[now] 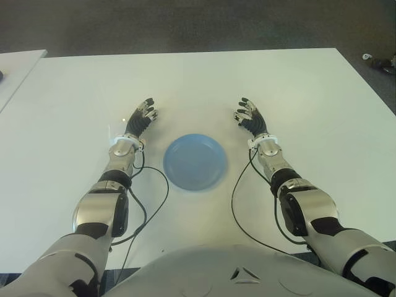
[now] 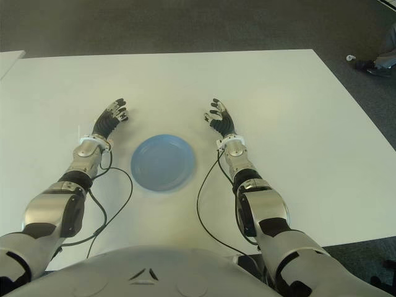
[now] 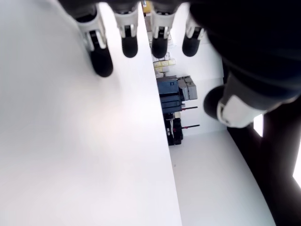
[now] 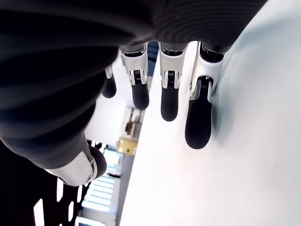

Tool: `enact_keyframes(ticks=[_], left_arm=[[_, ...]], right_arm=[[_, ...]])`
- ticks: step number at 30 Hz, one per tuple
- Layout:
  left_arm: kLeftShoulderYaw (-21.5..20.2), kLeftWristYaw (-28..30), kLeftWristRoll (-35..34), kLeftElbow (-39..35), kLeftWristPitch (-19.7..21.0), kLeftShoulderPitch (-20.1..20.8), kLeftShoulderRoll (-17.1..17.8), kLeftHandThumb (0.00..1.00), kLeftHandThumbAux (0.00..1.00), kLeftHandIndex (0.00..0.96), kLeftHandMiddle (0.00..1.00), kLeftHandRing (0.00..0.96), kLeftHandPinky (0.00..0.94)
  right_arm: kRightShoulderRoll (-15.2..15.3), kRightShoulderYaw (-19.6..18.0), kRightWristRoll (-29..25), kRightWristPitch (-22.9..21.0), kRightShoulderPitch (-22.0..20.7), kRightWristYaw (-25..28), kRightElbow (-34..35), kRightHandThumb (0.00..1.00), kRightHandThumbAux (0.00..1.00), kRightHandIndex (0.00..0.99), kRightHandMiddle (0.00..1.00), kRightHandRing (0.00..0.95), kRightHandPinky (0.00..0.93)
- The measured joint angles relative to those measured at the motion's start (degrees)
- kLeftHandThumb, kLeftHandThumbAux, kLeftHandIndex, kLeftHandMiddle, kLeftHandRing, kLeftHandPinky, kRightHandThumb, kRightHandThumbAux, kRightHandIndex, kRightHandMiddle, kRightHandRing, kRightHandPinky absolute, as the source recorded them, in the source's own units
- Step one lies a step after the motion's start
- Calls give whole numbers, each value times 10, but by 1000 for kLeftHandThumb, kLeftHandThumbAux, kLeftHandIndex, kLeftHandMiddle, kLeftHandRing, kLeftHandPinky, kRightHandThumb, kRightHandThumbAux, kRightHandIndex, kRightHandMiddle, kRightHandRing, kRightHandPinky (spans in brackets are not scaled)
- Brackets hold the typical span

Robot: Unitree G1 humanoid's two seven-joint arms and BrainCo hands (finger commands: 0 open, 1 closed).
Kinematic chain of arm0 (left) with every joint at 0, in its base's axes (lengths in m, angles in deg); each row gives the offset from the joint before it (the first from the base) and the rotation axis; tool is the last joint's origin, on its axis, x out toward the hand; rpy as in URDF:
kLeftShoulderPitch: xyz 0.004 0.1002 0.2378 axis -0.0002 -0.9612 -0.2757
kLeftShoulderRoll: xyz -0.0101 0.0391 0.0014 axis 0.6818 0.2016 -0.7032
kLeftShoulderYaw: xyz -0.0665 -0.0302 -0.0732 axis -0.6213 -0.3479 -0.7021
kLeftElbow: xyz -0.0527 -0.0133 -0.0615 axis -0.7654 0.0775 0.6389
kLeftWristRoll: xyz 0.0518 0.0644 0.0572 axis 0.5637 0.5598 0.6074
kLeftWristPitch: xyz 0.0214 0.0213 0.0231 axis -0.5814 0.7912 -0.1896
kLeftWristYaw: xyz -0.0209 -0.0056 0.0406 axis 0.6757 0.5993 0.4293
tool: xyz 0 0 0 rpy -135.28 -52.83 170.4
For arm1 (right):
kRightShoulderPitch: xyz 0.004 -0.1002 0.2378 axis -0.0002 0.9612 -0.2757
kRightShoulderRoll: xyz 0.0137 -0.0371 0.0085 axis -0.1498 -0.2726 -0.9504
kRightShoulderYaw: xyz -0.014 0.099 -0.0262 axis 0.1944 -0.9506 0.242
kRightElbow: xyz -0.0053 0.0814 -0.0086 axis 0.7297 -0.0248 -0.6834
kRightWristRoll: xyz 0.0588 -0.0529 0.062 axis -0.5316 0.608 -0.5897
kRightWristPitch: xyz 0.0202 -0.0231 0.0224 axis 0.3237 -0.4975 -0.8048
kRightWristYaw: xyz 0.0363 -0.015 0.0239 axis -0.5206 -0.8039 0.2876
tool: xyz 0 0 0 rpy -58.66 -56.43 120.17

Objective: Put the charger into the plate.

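Waiting at the start is how this reads: the left robot hand (image 1: 141,117) and right robot hand (image 1: 249,117) hover over the white desk (image 1: 297,93) with fingers (image 4: 198,123) spread and holding nothing. The blue plate (image 1: 194,161) lies between them, slightly nearer the robot than either palm, and it is empty. No charger shows in any view, neither on the desk nor in a palm, so the pick-up step has not begun. The next move calls for locating the charger before either robot hand can reach.
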Motion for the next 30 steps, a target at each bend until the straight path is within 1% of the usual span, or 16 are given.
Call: enact_keyframes(ticks=[3, 11, 13, 18, 22, 24, 28, 30], left_arm=[[6, 0, 4, -23, 19, -4, 3, 11, 589, 0, 99, 124, 176], [36, 9, 25, -131, 121, -14, 20, 2, 590, 3, 139, 166, 217], [40, 13, 26, -156, 144, -16, 25, 0, 591, 32, 169, 195, 245], [46, 38, 29, -267, 212, -33, 44, 0, 576, 88, 216, 239, 290], [44, 41, 29, -367, 257, -48, 56, 0, 560, 127, 250, 272, 318], [42, 41, 29, -417, 279, -58, 61, 0, 556, 136, 260, 278, 314], [41, 40, 32, -518, 322, -84, 67, 0, 573, 148, 275, 287, 317], [42, 35, 43, -566, 335, -101, 67, 6, 598, 152, 280, 293, 322]], right_arm=[[-1, 1, 1, 0, 0, -3, 0, 285, 675, 0, 131, 172, 198], [-5, 3, 6, 0, -2, -10, -1, 298, 658, 0, 120, 163, 204], [-6, 3, 6, 0, -3, -11, -1, 302, 653, 0, 118, 162, 203], [-9, 4, 8, 0, -6, -13, -2, 306, 643, 0, 114, 157, 197], [-9, 4, 8, 0, -11, -15, -1, 304, 639, 0, 112, 153, 194], [-9, 4, 8, 1, -12, -15, 0, 302, 638, 0, 112, 155, 200], [-10, 4, 8, 1, -12, -17, 0, 297, 635, 0, 113, 159, 214], [-10, 6, 10, 1, -11, -19, 0, 295, 634, 0, 113, 160, 216]])
